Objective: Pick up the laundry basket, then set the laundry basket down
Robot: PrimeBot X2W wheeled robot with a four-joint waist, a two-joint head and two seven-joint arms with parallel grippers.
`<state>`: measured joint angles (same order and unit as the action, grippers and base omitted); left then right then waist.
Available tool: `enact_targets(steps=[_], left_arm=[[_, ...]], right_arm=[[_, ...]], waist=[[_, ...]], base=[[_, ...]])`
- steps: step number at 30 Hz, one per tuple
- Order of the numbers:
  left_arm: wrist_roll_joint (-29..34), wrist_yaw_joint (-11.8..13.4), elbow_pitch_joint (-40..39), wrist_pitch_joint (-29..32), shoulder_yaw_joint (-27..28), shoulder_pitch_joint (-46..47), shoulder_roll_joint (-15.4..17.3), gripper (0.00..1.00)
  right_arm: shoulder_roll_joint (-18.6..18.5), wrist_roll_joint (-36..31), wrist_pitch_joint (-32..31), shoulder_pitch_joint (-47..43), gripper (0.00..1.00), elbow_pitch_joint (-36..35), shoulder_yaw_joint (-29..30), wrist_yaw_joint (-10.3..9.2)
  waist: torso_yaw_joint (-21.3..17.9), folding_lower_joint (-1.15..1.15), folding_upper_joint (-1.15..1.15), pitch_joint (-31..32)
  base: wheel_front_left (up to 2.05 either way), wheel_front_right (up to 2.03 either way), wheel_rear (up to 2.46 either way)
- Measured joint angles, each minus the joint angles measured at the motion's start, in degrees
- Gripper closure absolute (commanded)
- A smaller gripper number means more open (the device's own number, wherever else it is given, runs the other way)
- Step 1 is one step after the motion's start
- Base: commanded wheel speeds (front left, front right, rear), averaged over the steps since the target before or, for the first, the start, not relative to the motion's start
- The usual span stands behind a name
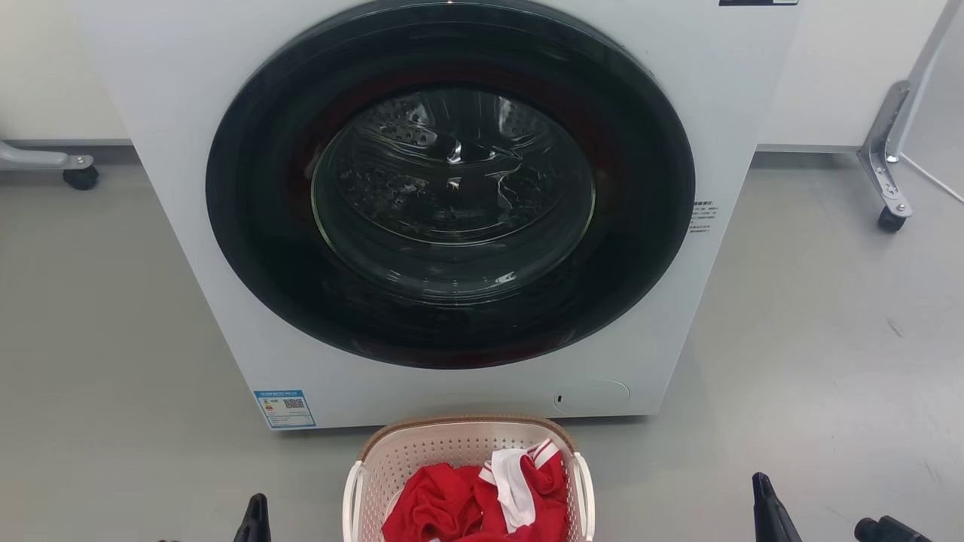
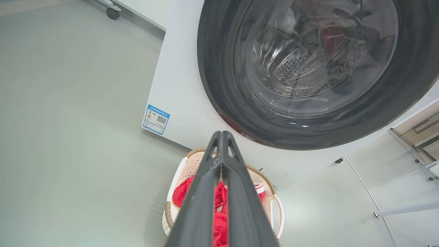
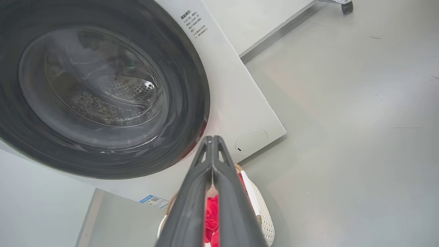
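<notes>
The laundry basket (image 1: 422, 450) stands on the grey floor right in front of the washing machine, cream-white and perforated, with a brown rim and white side handles. Red and white clothes (image 1: 452, 506) lie in it. My left gripper (image 1: 256, 503) pokes up at the bottom edge, left of the basket and apart from it. To the basket's right, my right gripper (image 1: 759, 485) is farther off. In the left wrist view the left gripper (image 2: 222, 134) is shut and empty above the basket (image 2: 192, 164). The right gripper (image 3: 213, 139) is likewise shut and empty over the basket (image 3: 264, 212).
The white washing machine (image 1: 181, 226) with its dark round door (image 1: 248, 173) shut rises just behind the basket. Wheeled metal legs stand at the far left (image 1: 79, 177) and far right (image 1: 892, 214). A thin cable (image 2: 360, 181) runs over the floor beside the machine.
</notes>
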<state>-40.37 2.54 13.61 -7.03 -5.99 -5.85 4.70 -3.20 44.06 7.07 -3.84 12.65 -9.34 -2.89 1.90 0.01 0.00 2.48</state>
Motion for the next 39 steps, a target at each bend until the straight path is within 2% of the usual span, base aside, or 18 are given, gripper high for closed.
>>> enact_targets(steps=[39], left_arm=[[-29.55,-5.66,1.96,7.99,6.49,5.85,-1.24,1.00]], right_arm=[[0.45,27.65,-8.02,4.95,1.00,2.58,9.87,5.53]], waist=[[-1.11,-0.01,0.00,-1.50]], base=[[0.00,0.00,0.00]])
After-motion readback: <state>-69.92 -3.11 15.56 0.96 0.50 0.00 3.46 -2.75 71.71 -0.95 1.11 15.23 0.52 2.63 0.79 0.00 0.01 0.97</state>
